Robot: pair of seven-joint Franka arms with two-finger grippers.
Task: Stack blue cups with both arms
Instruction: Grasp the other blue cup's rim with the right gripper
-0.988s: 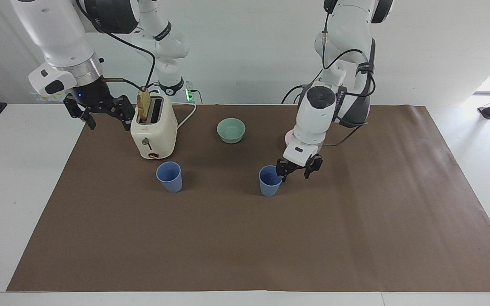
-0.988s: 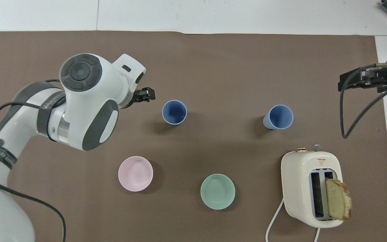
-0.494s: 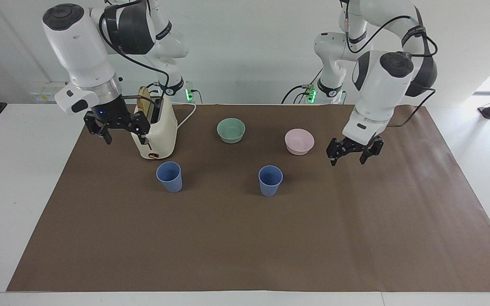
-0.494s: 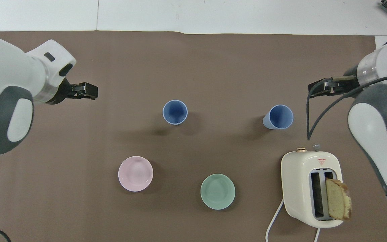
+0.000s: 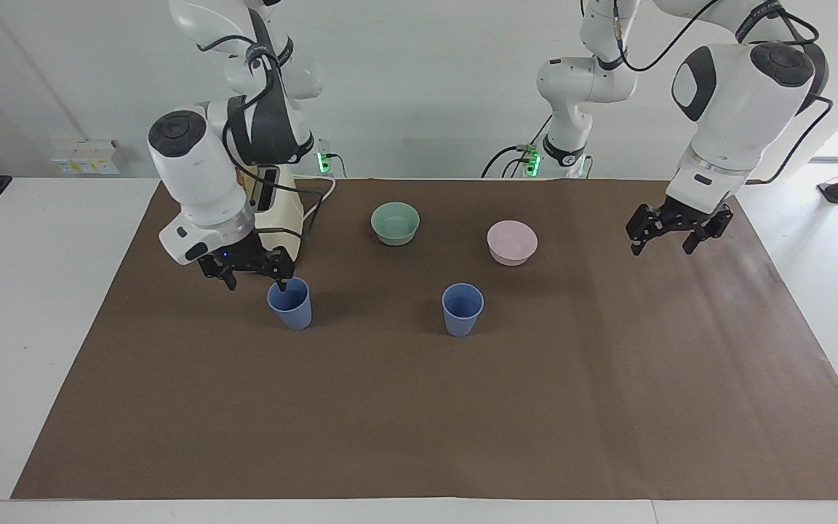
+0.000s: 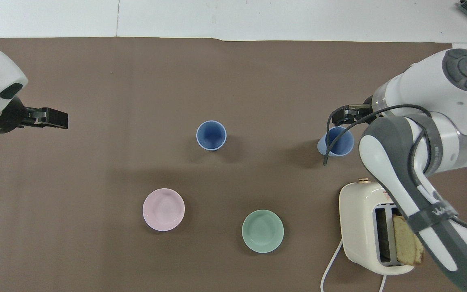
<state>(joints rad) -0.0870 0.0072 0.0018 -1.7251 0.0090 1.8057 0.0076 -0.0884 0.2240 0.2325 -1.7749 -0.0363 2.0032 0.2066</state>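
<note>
Brown mat (image 5: 419,407) carries two upright blue cups, well apart. Right arm has swung in from toaster (image 5: 277,207); right gripper (image 5: 248,273), released, now above cup (image 5: 289,303) nearer toaster. Left gripper (image 5: 670,233), released, has retreated to 3 o'clock. Grasp likely next; stacking not begun.

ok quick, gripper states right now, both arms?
Left gripper: open, holding nothing, up over the brown mat at its own end of the table.
Right gripper: open, holding nothing, above a blue cup.
</note>
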